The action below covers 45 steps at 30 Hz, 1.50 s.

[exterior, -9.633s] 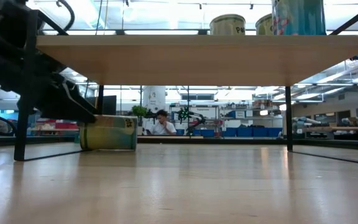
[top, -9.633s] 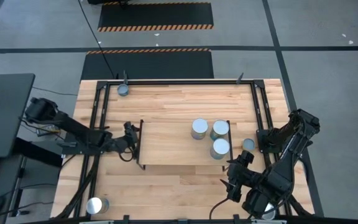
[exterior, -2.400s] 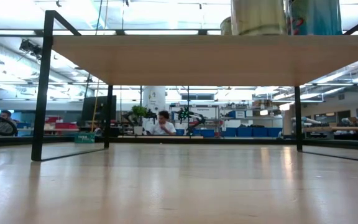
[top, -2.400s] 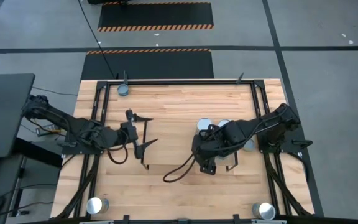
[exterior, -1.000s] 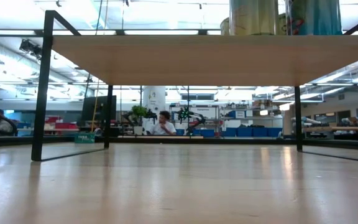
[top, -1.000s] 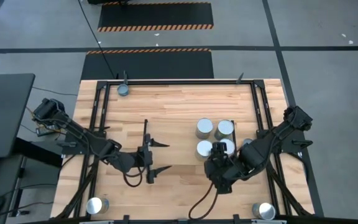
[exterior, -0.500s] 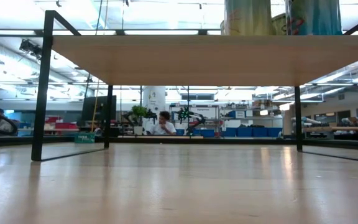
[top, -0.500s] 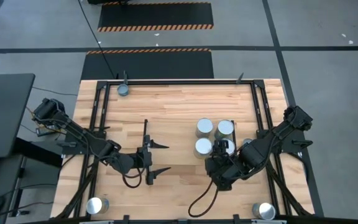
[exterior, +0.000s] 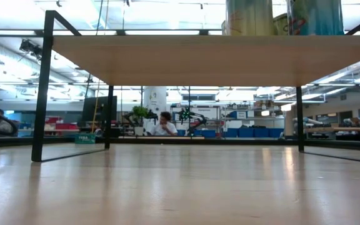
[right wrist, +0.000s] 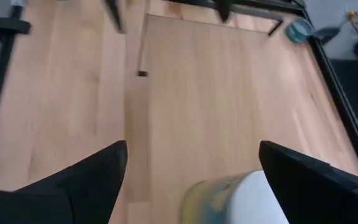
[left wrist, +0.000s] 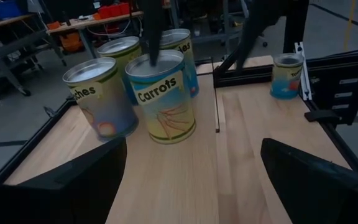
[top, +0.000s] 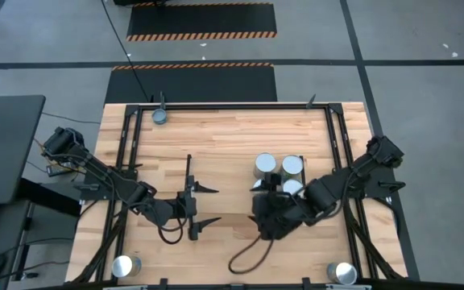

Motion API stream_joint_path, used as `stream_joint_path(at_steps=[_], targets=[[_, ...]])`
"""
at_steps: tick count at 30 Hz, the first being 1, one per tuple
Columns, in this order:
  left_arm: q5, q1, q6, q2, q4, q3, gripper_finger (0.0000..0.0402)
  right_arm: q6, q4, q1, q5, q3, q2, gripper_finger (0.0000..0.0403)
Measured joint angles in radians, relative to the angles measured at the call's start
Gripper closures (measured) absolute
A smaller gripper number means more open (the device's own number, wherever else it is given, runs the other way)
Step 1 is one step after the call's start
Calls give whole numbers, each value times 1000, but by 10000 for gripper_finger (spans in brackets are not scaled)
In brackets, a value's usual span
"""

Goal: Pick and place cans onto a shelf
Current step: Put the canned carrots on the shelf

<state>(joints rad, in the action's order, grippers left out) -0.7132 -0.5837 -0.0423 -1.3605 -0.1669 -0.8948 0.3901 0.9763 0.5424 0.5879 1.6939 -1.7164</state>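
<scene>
The light-wood shelf [top: 224, 181] stands mid-table. It carries several silver-topped cans [top: 264, 165] at its right end, also seen in the left wrist view, where the nearest is a "Carrots" can [left wrist: 163, 93]. My right gripper [top: 258, 200] is open above the shelf's near-left can, whose top [right wrist: 241, 199] shows between its fingers. My left gripper [top: 209, 205] is open and empty at the shelf's left end, pointing at the cans. My right gripper points down over the Carrots can. One finger [left wrist: 154, 31] stands at the can's top rim [left wrist: 157, 61]. I cannot tell whether it touches the can. The can stands upright on the shelf.
Loose cans stand at the table's far left [top: 159, 115], near left [top: 123, 266] and near right [top: 343, 272], and one by the right rail [left wrist: 288, 74]. The black rail frame [top: 127, 153] edges the table. People sit in the room beyond [exterior: 164, 123].
My right gripper has gone toward the table's left edge along the shelf and now covers the near-left can of the group. It has stayed open. My left gripper has risen and moved sideways.
</scene>
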Motion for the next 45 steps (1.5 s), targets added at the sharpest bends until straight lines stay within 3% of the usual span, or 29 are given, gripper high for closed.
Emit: stream_joint_path(at_steps=[13, 21, 26, 30, 35, 39, 45], targets=[[0, -10, 0, 0, 4, 0, 24, -46, -1, -114, -187, 0, 0, 30], [0, -11, 1, 0, 6, 0, 24, -29, 32, -110, -238, 0, 2, 30], [0, -10, 2, 0, 8, 0, 24, -51, 28, -99, -208, 33, 2, 30], [0, -10, 0, 0, 8, 0, 24, -47, 181, -62, -203, 134, 19, 30], [0, -17, -22, 0, 7, 0, 24, 78, 442, -1, -246, 198, 78, 30], [0, -21, -22, 0, 6, 0, 24, 101, 397, 10, -204, 151, 102, 30], [-1, -13, -22, 0, -2, 0, 24, 55, 298, -20, -289, 71, 97, 30]])
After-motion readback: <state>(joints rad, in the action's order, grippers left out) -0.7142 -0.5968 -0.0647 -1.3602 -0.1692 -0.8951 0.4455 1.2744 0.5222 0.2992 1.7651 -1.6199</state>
